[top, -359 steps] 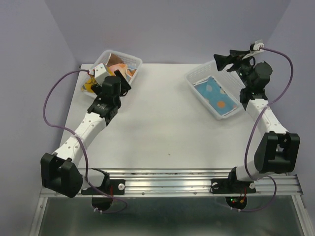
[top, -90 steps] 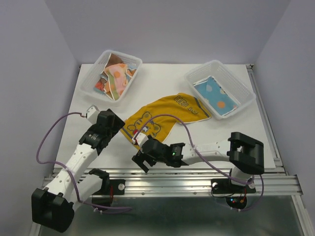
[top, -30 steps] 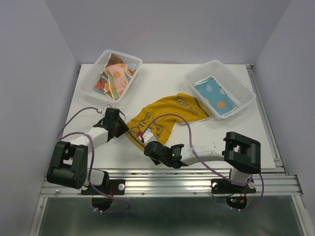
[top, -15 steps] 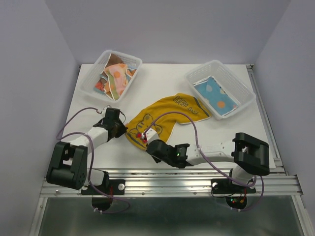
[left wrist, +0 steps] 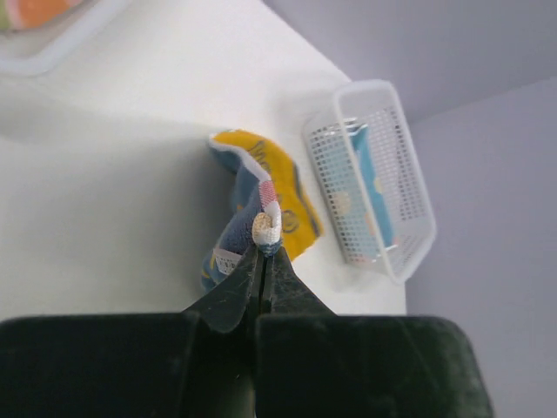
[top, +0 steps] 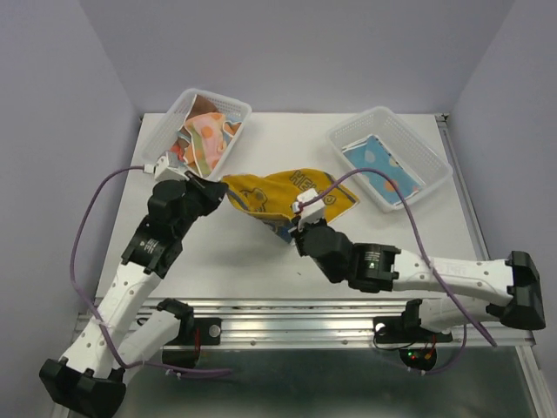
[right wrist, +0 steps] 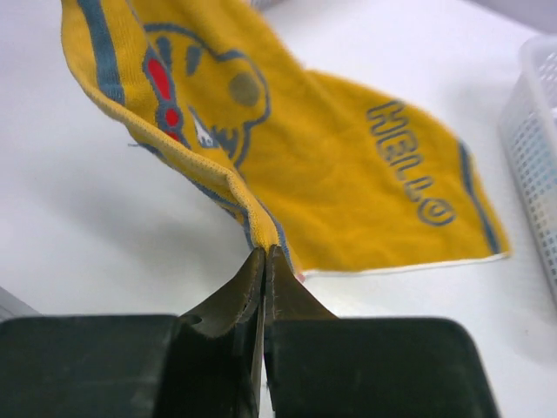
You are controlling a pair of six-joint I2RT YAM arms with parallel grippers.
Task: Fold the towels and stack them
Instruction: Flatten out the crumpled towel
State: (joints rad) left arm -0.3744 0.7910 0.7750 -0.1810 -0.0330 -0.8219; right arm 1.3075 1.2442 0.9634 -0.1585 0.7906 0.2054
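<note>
The mustard yellow towel (top: pixel 287 192) with a bear print and blue lettering hangs lifted over the middle of the table, its far part still lying flat. My left gripper (top: pixel 219 186) is shut on its left corner (left wrist: pixel 266 225). My right gripper (top: pixel 298 221) is shut on the near edge (right wrist: pixel 261 222) of the same towel (right wrist: pixel 348 165). Several other towels (top: pixel 204 135) lie crumpled in the left basket (top: pixel 170 122). A folded light blue towel with orange dots (top: pixel 380 169) lies in the right basket (top: pixel 418 139).
The two clear mesh baskets stand at the back left and back right of the white table (top: pixel 244 261). The right basket (left wrist: pixel 374 174) also shows beyond the towel in the left wrist view. Purple cables loop off both arms.
The left gripper has closed on the towel's corner. Both arms have risen and moved away from the near edge, lifting the yellow towel's near side off the table.
</note>
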